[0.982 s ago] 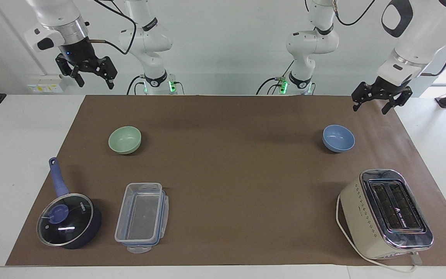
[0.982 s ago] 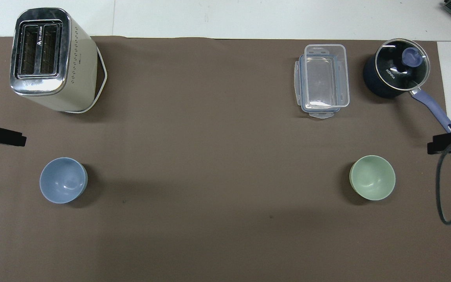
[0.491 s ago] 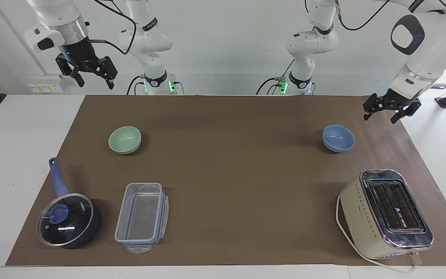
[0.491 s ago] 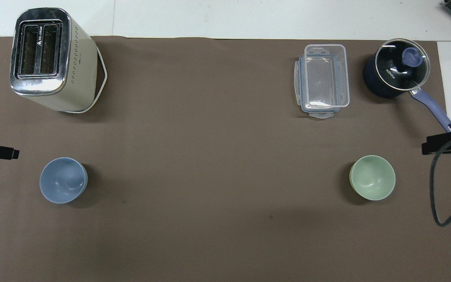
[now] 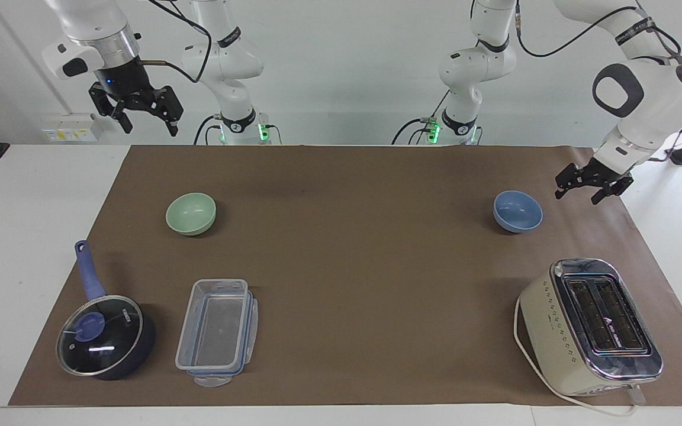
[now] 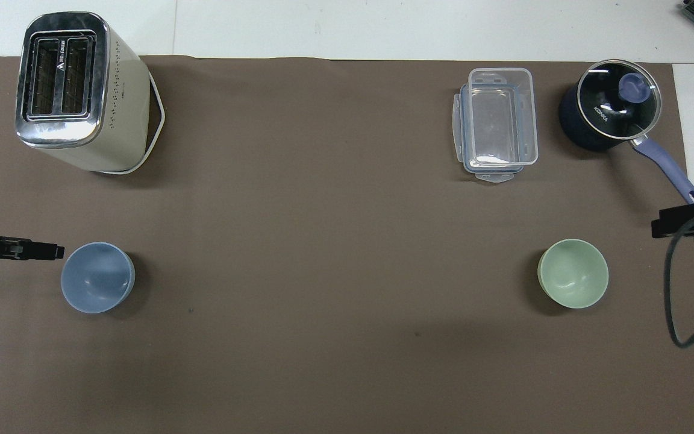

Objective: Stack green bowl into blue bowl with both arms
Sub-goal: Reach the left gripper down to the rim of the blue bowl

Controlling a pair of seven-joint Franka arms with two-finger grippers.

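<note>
Bowls number two, green bowl (image 5: 190,213) at the right arm's end, blue bowl (image 5: 517,210) at the left's, with left gripper (image 5: 578,194) spread just beside it and right gripper (image 5: 148,122) spread aloft.

The left gripper (image 5: 586,191) has dropped low, now just beside the blue bowl (image 5: 517,210).

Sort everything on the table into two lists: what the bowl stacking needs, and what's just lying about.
Needed:
green bowl
blue bowl
left gripper, low beside the blue bowl
right gripper, raised toward its own end of the table

Lying about:
toaster
saucepan
plastic container
</note>
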